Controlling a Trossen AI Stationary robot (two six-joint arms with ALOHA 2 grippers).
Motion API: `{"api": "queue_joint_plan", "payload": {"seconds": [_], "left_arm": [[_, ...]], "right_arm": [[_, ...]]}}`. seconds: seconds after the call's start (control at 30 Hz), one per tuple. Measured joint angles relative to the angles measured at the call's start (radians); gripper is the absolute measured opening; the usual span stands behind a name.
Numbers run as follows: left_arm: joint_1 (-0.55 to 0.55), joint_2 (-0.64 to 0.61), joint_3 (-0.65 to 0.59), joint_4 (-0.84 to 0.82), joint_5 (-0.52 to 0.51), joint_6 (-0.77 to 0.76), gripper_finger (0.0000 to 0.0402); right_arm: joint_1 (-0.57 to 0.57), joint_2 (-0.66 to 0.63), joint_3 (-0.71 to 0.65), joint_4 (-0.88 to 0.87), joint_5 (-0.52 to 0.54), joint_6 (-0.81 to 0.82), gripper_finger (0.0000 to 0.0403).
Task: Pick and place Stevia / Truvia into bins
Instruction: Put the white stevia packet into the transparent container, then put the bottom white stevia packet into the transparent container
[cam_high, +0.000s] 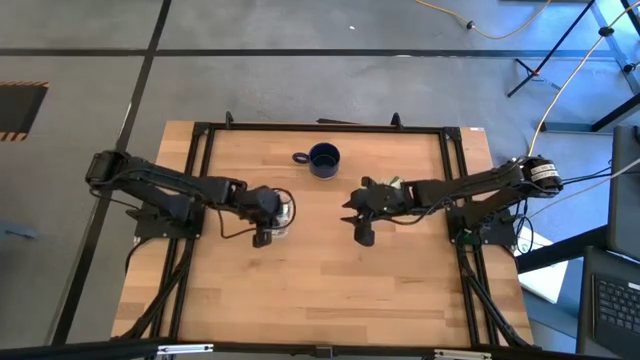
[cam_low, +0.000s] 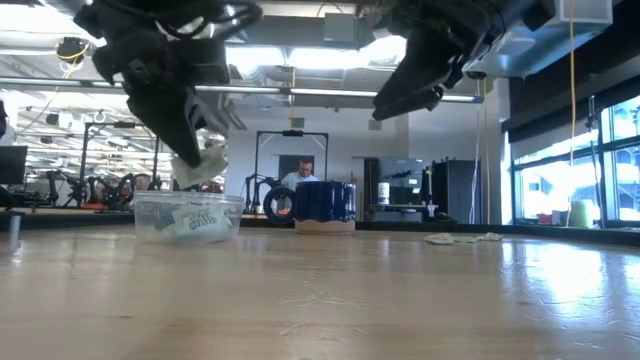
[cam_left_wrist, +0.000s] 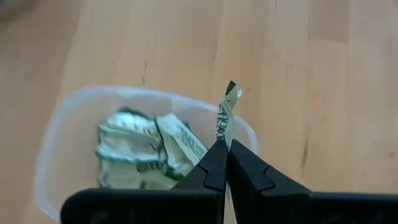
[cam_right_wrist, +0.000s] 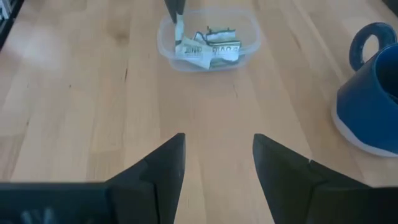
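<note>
Left wrist view: left gripper (cam_left_wrist: 222, 152) pinches sachet (cam_left_wrist: 226, 115).

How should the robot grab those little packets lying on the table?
Probably from straight above: the loose packets lie flat on the table, leaving no side to slip under. Pinch one across its thin edges with the open right gripper.
</note>
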Motion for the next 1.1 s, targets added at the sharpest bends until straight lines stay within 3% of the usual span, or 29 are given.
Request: {"api": "queue_joint_plan", "payload": {"seconds": [0.2,0.67,0.9,1.1], "left_arm": [[0.078,0.029,0.0,-0.024,0.11,-0.086,0.0008],[0.134,0.068,0.0,-0.056,0.115,-0.048,0.0027],[0.145,0.044,0.0,-0.057,0.044,-0.012,0.0064],[0.187,-0.035,0.0,-0.045,-0.091,0.004,0.0075]], "right_arm": [[-0.006,0.0,0.0,0.002,0.0,0.0,0.019],[-0.006,0.0,0.0,-0.008,0.0,-0.001,0.019],[-0.006,0.0,0.0,-0.038,0.0,-0.001,0.0191],[-0.006,0.0,-0.002,-0.115,0.0,-0.036,0.0191]]}}
